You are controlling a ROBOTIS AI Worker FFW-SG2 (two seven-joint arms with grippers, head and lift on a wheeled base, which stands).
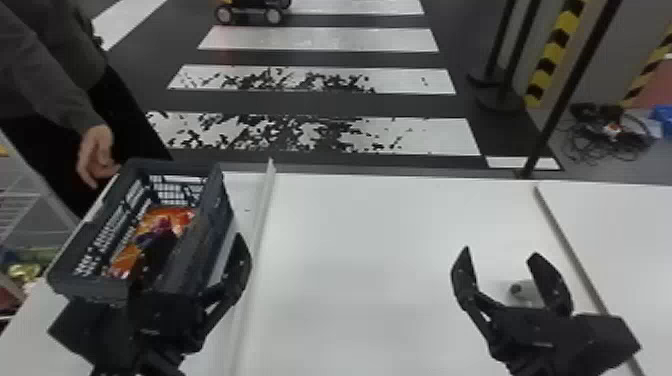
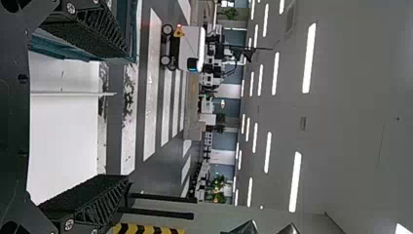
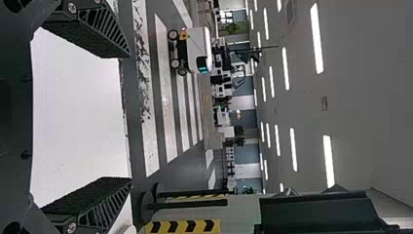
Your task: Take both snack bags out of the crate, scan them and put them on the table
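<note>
The dark crate [image 1: 205,220] stands at the table's left, with orange snack packaging [image 1: 167,217] lying inside; whether it is one bag or two I cannot tell. My left gripper [image 1: 196,247] is at the crate's near end, one finger over its interior and the other outside its right wall. In the left wrist view the left gripper [image 2: 129,118] stands open with nothing between its fingers, beside part of the crate [image 2: 63,48]. Over the table's right part, the right gripper [image 1: 500,251] is open and empty, as the right gripper [image 3: 130,118] also shows in its wrist view.
A small pale object [image 1: 518,291] with a dark round spot is on the white table [image 1: 370,240], partly behind the right gripper. A raised white strip [image 1: 260,215] runs beside the crate, and a grey strip [image 1: 565,240] crosses the right side. Poles stand beyond the far edge.
</note>
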